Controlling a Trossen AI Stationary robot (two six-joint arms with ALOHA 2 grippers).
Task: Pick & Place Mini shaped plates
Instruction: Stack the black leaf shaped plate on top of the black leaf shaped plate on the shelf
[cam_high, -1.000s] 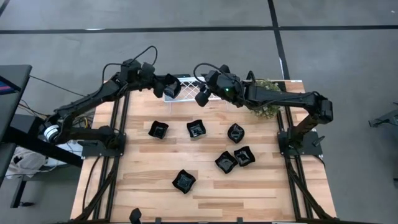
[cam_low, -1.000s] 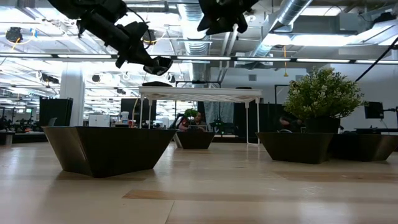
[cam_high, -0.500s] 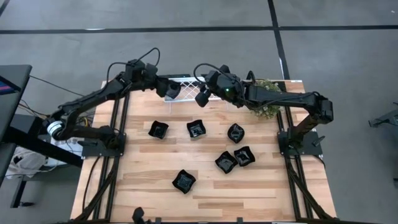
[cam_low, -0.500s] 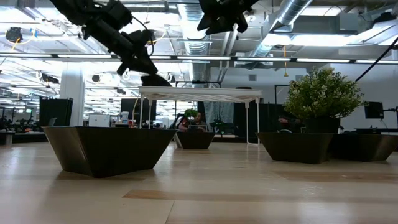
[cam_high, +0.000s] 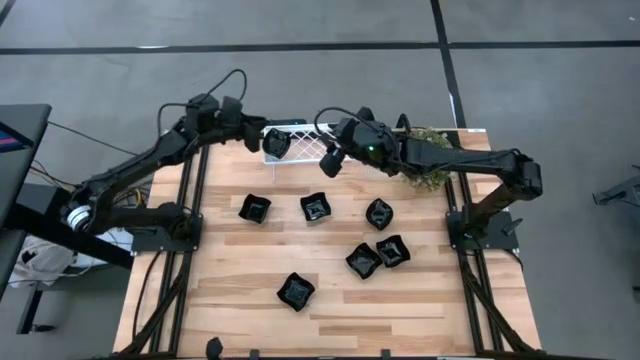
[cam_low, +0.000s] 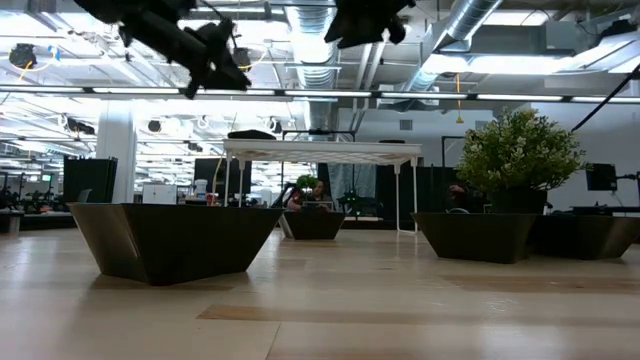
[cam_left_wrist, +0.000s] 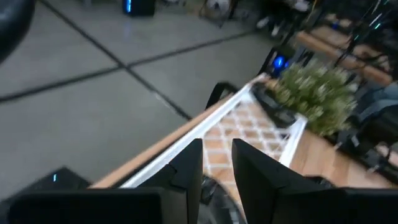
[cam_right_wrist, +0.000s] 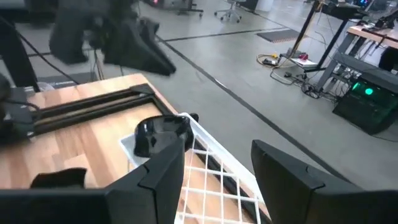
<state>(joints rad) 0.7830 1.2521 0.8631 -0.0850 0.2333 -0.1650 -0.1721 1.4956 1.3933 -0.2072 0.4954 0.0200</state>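
Both grippers are hovering at the white lattice tray, two black plates sitting on it

The left gripper is hanging over the tray's left end, its fingers standing a little apart with nothing between them. A mini shaped plate is resting on that corner of the tray, just beside the left gripper. The right gripper is hovering above the tray's near edge, its fingers spread wide and empty. Six more mini shaped plates are lying on the wooden table: two in a row with a third, a touching pair and one nearer the front. The green plant is standing right of the tray
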